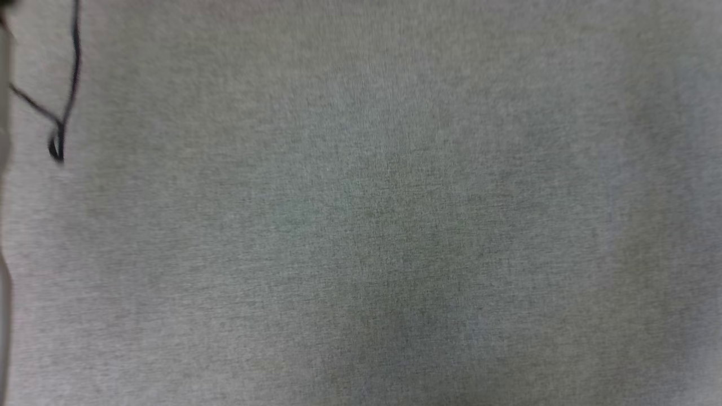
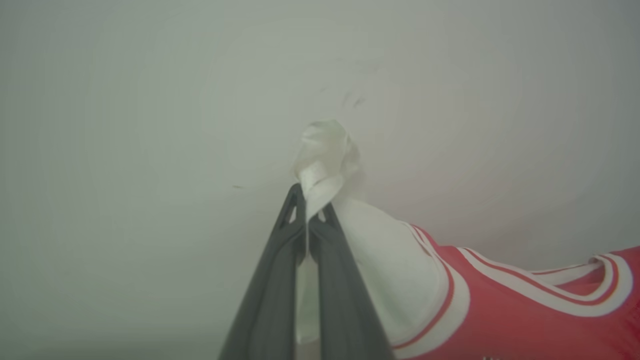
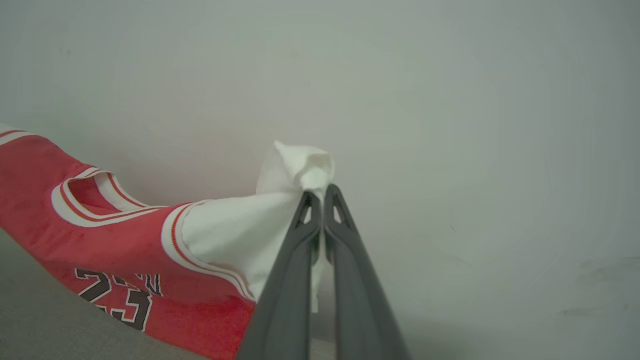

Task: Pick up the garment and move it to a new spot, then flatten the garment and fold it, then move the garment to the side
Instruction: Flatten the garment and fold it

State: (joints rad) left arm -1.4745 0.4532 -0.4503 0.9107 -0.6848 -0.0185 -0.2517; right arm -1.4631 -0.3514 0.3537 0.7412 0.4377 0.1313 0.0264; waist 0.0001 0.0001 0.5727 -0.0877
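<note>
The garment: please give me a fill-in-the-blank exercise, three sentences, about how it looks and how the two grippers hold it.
1. The left gripper is shut on a ____ sleeve end of the garment.
2. The right gripper is shut on the other sleeve end; the garment's body is ____.
3. The black number on its chest reads ____.
Missing words: white; red; 23.

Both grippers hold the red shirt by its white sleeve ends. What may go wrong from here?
1. The left gripper and right gripper each pinch a small bunch of sleeve cloth; the garment may slip free under its own weight.
2. It hangs between the grips, so it might land creased, not flat.
3. A black cord lies on the grey surface; the cloth could snag it.
</note>
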